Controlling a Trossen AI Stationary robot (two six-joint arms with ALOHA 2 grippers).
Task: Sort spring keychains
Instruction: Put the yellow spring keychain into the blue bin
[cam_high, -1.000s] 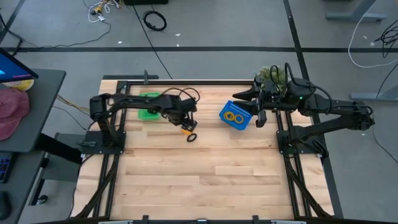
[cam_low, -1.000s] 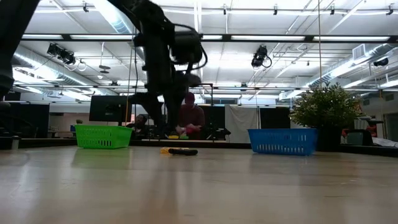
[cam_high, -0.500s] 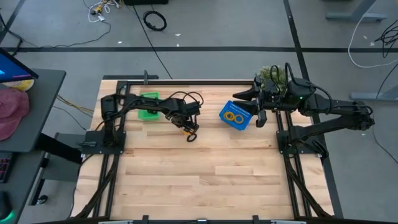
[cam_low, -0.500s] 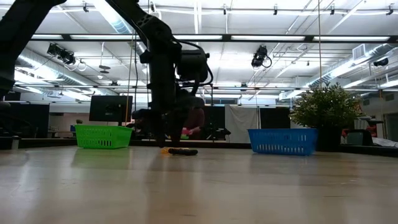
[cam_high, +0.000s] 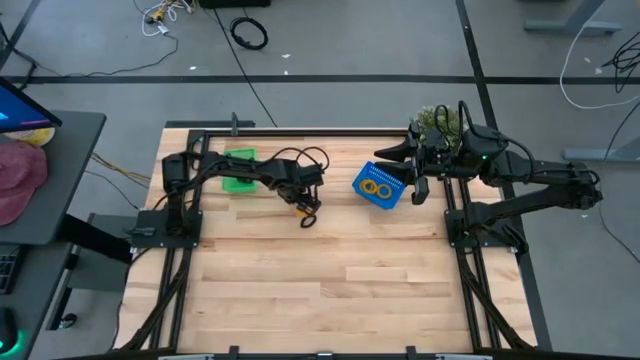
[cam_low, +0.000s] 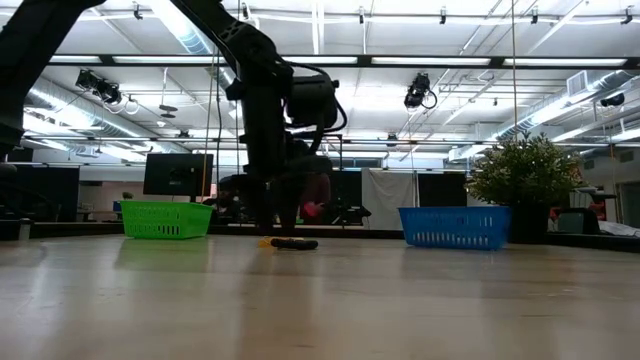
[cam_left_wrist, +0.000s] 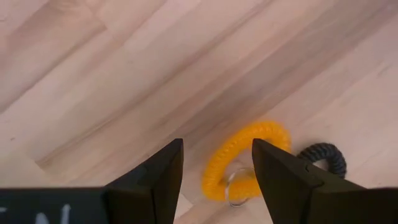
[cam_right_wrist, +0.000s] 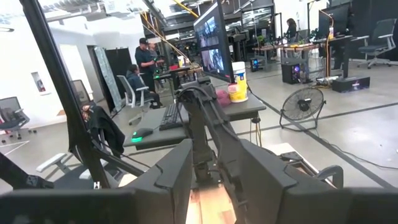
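Observation:
An orange spring keychain (cam_left_wrist: 245, 158) lies flat on the wooden table, and a black spring keychain (cam_left_wrist: 323, 158) lies right beside it. In the high view both sit mid-table: orange keychain (cam_high: 298, 207), black keychain (cam_high: 310, 220). My left gripper (cam_left_wrist: 217, 144) points down, open, low over the orange keychain, with one finger on either side of its near part. Two more orange keychains (cam_high: 377, 187) lie in the blue basket (cam_high: 362, 178). My right gripper (cam_right_wrist: 214, 155) waits open and level, raised by the blue basket at the table's right.
A green basket (cam_high: 238, 170) stands at the far left behind the left arm, and in the low view it shows as the green basket (cam_low: 165, 218). A potted plant (cam_high: 437, 122) sits at the far right corner. Bare wood (cam_high: 330, 290) fills the near half of the table.
My left gripper has come down toward the orange keychain and rolled a little, staying open. Most of the descent came early, and it has since nearly stopped. The keychains have not moved.

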